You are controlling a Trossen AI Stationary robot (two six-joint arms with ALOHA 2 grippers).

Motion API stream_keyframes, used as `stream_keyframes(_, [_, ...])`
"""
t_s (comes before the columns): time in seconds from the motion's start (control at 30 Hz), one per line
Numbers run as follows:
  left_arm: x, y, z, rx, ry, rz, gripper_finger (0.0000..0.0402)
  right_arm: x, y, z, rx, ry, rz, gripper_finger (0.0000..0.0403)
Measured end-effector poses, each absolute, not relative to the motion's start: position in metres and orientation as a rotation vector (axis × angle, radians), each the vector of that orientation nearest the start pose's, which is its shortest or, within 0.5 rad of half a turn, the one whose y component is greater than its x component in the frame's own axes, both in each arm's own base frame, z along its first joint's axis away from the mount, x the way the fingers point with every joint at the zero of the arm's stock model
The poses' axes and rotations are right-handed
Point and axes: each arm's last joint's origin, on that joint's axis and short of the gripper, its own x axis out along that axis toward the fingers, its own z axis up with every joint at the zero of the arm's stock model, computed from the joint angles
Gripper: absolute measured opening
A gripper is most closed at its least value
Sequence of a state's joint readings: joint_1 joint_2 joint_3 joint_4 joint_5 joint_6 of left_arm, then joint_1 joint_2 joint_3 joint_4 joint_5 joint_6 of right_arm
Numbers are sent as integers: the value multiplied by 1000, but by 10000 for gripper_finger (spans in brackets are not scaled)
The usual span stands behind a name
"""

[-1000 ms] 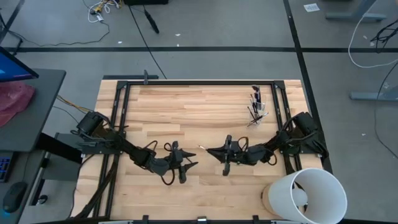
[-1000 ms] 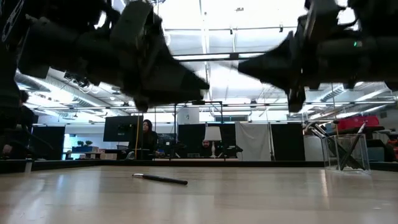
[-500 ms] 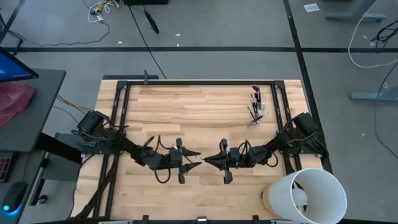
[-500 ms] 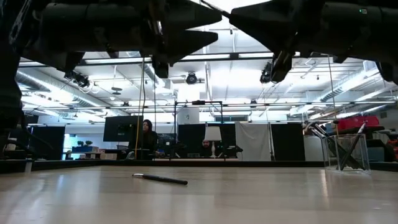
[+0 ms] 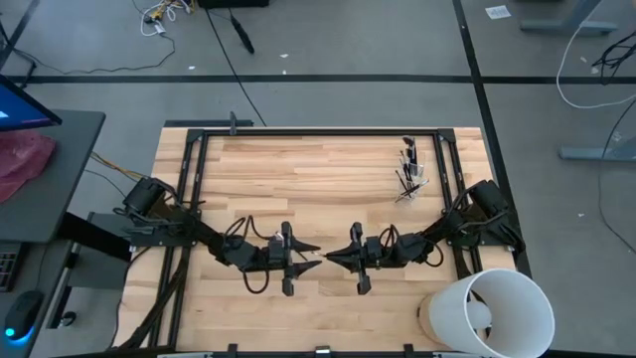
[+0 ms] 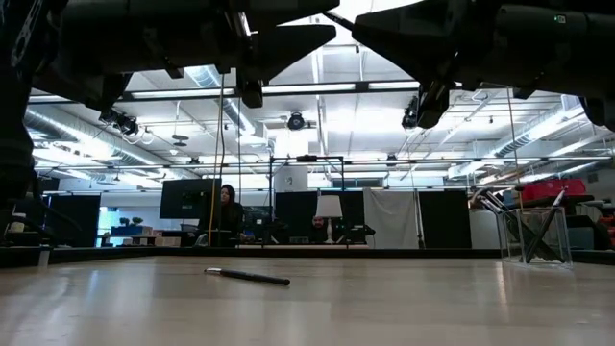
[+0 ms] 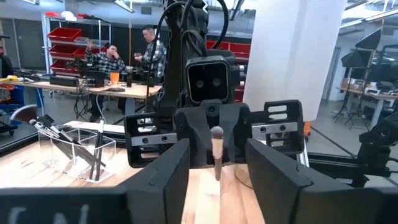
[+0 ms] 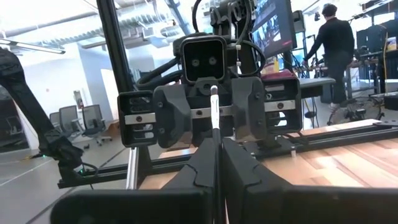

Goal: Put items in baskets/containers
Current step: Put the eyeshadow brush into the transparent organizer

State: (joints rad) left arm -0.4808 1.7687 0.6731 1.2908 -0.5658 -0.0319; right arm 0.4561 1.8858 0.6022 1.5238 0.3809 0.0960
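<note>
From above I see both arms meeting tip to tip over the front middle of the table (image 5: 298, 189). The left gripper (image 5: 306, 254) and the right gripper (image 5: 334, 257) face each other, nearly touching. A brush (image 8: 214, 118) stands between them: in the right wrist view my right fingers (image 8: 200, 165) are pressed together on its thin handle, so the right gripper is clamped on it. In the left wrist view the pale bristle end of that brush sits between my left fingers (image 7: 165, 171), which are spread wide and apart from it. From the top camera the brush itself is too thin for me to make out clearly.

The clear cup (image 5: 408, 177) stands at the far right of the table, with several brushes upright in it. In the low view another brush (image 6: 246, 277) lies flat on the wood. A large white bucket (image 5: 492, 313) sits at the near right corner.
</note>
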Motion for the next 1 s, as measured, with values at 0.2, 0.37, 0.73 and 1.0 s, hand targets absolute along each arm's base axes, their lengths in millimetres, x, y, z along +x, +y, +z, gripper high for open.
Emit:
stream_keyframes(0.2, [298,-138,190,-129,-171,75,100,293,132,159,194,-211,92,10])
stream_keyframes(0.37, [299,-136,191,-128,-179,68,46,293,132,156,206,-184,100,10])
stream_keyframes(0.73, [300,-136,189,-118,-166,28,20,291,137,154,195,-163,107,11])
stream_keyframes(1.0, [301,-136,179,-156,-60,32,12,285,132,135,225,95,51,75])
